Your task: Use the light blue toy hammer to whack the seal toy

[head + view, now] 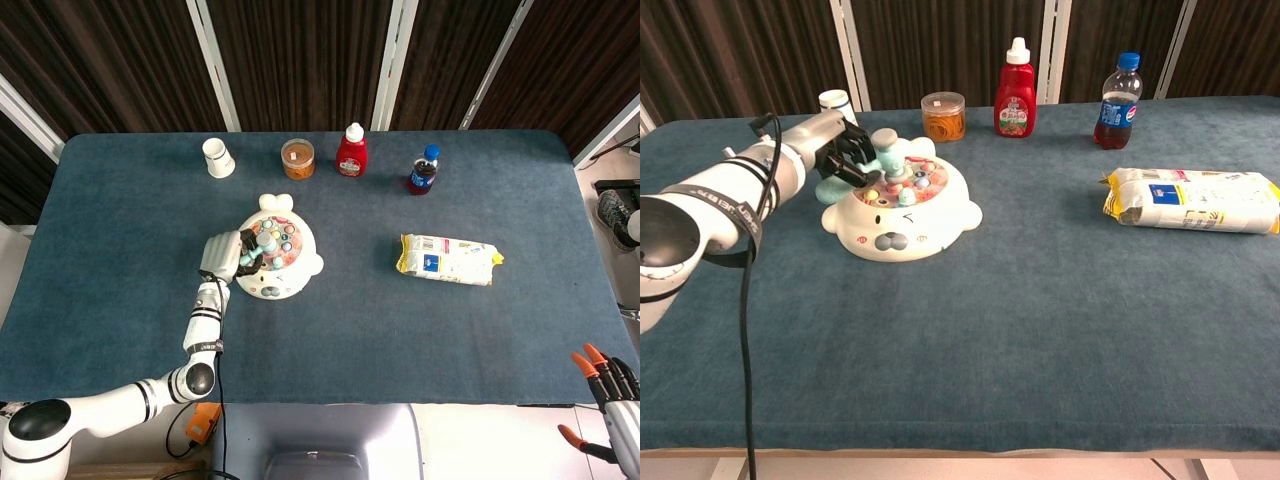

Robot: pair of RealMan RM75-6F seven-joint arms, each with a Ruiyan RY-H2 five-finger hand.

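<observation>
My left robot hand (845, 155) is wrapped around the hammer (885, 152), fingers closed on its handle, at the left rim of the seal toy (902, 208). In the chest view the hammer's pale blue head sits right over the coloured pegs at the toy's back left; I can't tell whether it touches them. From the head view the same robot hand (222, 256) shows left of centre, pressed against the toy's left edge (272, 260), my white arm running down to the lower left corner of the frame.

My right robot hand (612, 390) only peeks in at the lower right corner of the head view, off the worktop (400, 330), orange fingertips showing; I can't tell how it's set.

Further out, along the top edge of the worktop: a white cup (217, 157), a jar (298, 158), a red bottle (351, 151) and a blue-capped bottle (423, 171). Right of centre lies a white and yellow packet (448, 259), well apart from the toy.
</observation>
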